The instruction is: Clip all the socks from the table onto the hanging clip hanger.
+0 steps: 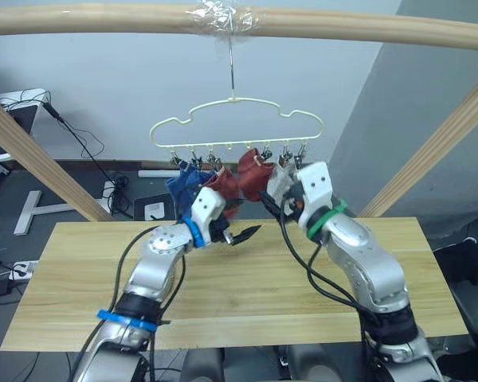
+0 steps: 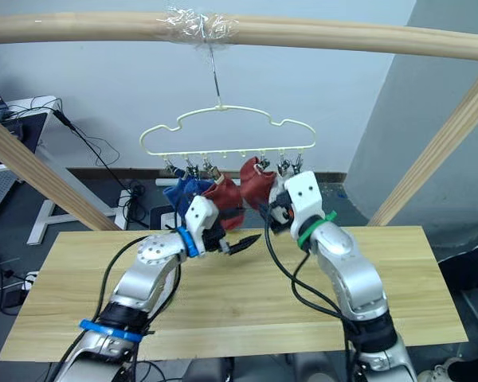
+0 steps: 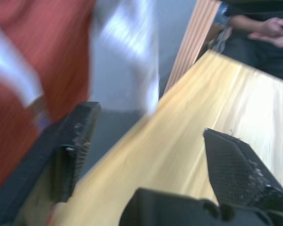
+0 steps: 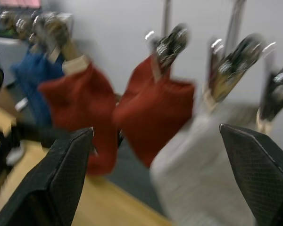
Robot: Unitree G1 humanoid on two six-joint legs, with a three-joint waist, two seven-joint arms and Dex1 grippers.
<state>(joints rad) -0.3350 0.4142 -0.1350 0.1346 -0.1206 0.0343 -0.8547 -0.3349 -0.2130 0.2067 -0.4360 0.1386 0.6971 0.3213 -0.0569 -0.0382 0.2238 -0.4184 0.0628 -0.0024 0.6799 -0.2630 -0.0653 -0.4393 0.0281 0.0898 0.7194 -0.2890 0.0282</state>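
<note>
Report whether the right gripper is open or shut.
Open. In the right wrist view the right gripper has its two black fingers wide apart, empty, with the hung socks between them beyond.

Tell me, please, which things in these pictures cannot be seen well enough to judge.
- Grey socks: in the head views the right gripper covers them, so their number is unclear; in the right wrist view blur merges them.
- Blue socks: bunched behind the left gripper; one or two cannot be told.
- Table: its near edge is partly hidden behind the arms.
</note>
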